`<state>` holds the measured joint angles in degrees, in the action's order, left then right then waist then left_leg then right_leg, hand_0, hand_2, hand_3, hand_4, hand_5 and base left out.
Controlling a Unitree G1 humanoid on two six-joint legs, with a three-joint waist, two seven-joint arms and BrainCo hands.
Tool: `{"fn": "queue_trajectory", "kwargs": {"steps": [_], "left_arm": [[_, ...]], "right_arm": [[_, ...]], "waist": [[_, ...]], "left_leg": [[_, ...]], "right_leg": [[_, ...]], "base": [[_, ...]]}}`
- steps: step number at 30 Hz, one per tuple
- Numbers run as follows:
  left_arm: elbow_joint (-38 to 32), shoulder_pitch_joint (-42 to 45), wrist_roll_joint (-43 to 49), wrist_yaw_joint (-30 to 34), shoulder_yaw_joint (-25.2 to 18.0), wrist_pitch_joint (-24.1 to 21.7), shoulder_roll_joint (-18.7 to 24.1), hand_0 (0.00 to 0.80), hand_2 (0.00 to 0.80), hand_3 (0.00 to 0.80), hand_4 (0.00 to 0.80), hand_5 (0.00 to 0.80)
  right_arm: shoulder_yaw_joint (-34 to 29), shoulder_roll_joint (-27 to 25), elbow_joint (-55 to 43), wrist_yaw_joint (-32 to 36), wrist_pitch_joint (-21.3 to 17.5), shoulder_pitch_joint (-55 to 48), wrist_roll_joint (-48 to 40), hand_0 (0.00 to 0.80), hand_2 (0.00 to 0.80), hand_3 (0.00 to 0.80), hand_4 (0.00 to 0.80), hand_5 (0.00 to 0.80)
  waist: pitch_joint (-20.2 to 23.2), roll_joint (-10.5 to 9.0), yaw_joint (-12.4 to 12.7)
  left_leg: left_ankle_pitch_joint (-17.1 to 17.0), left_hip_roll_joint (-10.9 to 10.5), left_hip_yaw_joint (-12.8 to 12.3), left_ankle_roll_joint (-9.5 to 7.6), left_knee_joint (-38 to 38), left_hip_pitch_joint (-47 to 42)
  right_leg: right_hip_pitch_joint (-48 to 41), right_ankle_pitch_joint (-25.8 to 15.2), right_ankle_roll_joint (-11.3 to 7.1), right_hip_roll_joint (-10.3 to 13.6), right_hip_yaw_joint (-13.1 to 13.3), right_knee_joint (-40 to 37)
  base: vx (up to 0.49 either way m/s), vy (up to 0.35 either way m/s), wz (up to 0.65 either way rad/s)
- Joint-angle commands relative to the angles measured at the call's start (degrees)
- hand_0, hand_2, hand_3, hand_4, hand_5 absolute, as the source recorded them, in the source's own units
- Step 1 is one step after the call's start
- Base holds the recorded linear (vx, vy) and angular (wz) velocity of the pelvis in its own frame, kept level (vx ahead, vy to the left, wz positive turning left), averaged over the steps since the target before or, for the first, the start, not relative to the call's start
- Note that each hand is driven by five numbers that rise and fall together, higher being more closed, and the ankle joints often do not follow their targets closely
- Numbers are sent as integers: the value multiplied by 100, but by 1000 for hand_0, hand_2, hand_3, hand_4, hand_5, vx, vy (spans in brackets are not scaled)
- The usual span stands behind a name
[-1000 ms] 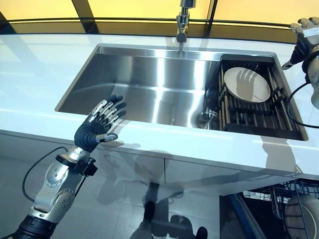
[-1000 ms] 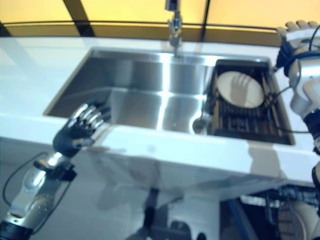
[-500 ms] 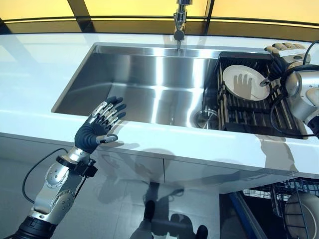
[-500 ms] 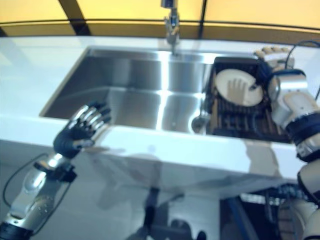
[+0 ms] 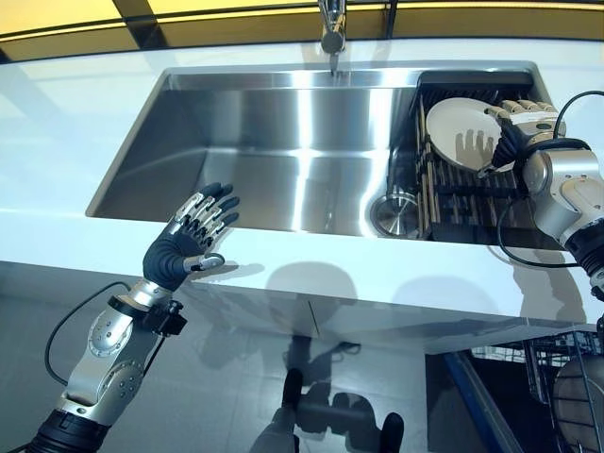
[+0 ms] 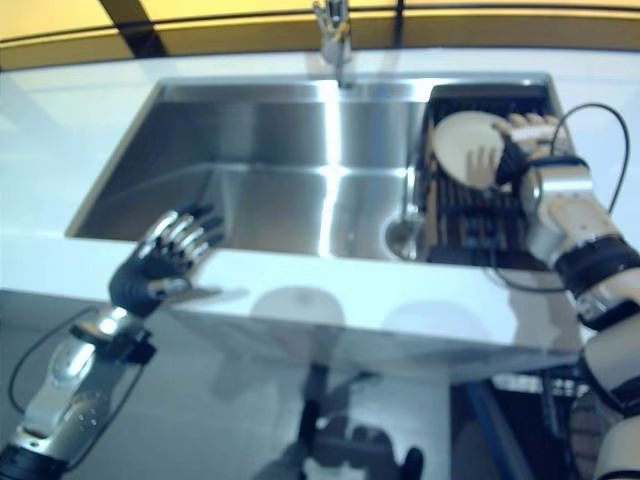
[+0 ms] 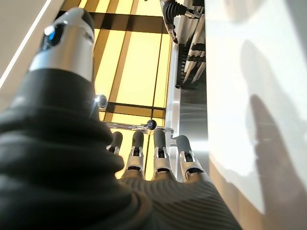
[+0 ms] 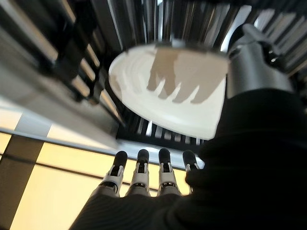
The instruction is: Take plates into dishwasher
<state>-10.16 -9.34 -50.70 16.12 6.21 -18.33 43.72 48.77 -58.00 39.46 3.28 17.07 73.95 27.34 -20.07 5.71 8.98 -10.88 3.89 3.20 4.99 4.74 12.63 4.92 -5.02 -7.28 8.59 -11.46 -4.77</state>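
Note:
A white plate [image 5: 462, 132] lies in the dark slatted rack [image 5: 472, 193] at the right end of the steel sink [image 5: 274, 142]. My right hand [image 5: 514, 127] hovers just over the plate's right edge with its fingers straight and open; its wrist view shows the plate [image 8: 168, 100] close beyond the fingers [image 8: 144, 172], with their shadow on it. My left hand [image 5: 189, 241] is open and empty at the counter's front edge, in front of the sink's left part. Its wrist view shows straight fingers [image 7: 158, 153].
A tap [image 5: 332, 33] stands behind the sink. A round drain [image 5: 394, 209] sits by the rack. The white counter [image 5: 377, 269] runs along the front. An open dishwasher rack [image 5: 566, 387] with a plate shows at the lower right.
My right hand has come down and leftward from beyond the sink's far right corner to over the plate. The camera has tilted, shifting the scene. My left hand has stayed put.

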Motion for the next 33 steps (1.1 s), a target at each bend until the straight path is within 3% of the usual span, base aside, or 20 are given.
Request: {"fn": "queue_trajectory", "kwargs": {"steps": [1, 19, 26, 27, 29, 31, 32, 33], "left_arm": [[-242, -421, 86, -87, 55, -348, -41, 0, 0, 0, 0, 0], [-228, -412, 88, -118, 62, -263, -35, 0, 0, 0, 0, 0], [-240, -370, 38, -40, 59, -224, -4, 0, 0, 0, 0, 0], [-242, -382, 32, -48, 59, -213, -3, 0, 0, 0, 0, 0], [-237, -382, 32, -50, 60, -208, -3, 0, 0, 0, 0, 0], [-224, -394, 3, -49, 63, -199, 31, 0, 0, 0, 0, 0], [-217, -406, -10, -53, 68, -194, 47, 0, 0, 0, 0, 0], [-203, -419, -20, -58, 75, -195, 59, 0, 0, 0, 0, 0]], "right_arm": [[179, -165, -96, -116, 69, 666, -29, 0, 0, 0, 0, 0], [112, -163, -282, -134, 99, 659, 0, 0, 0, 0, 0, 0], [111, -123, -191, -139, 305, 777, -179, 0, 0, 0, 0, 0], [108, -102, -127, -159, 308, 802, -228, 66, 66, 66, 66, 66], [104, -92, -71, -170, 310, 824, -268, 97, 97, 97, 97, 97], [190, -65, 85, -159, 355, 923, -263, 339, 339, 339, 339, 339], [228, -54, 166, -151, 360, 971, -242, 373, 373, 373, 373, 373], [266, -48, 223, -145, 375, 1021, -242, 480, 480, 480, 480, 480]], "waist": [[-338, -259, 55], [-412, -262, 65], [-427, -230, 112], [-432, -219, 121], [-433, -210, 128], [-440, -187, 153], [-446, -179, 161], [-452, -171, 167]], "left_leg": [[276, 54, -181, 40, 26, -115], [272, 62, -211, 21, 26, -83], [258, 46, -179, 11, 26, -34], [255, 43, -176, 11, 26, -23], [253, 39, -168, 10, 26, -15], [245, 35, -161, 13, 26, 7], [243, 34, -159, 13, 26, 17], [239, 32, -154, 11, 26, 25]], "right_leg": [[492, -586, -132, 377, -101, 44], [547, -594, -141, 369, -135, 69], [573, -599, -147, 383, -176, 72], [577, -595, -148, 385, -185, 73], [579, -592, -147, 387, -194, 74], [597, -596, -151, 402, -218, 81], [604, -597, -153, 408, -227, 83], [611, -599, -154, 410, -231, 85]], "base": [[0, 0, 0], [0, 0, 0], [0, 0, 0], [0, 0, 0], [0, 0, 0], [4, -1, -2], [3, -6, -6], [2, -11, -5]]}}
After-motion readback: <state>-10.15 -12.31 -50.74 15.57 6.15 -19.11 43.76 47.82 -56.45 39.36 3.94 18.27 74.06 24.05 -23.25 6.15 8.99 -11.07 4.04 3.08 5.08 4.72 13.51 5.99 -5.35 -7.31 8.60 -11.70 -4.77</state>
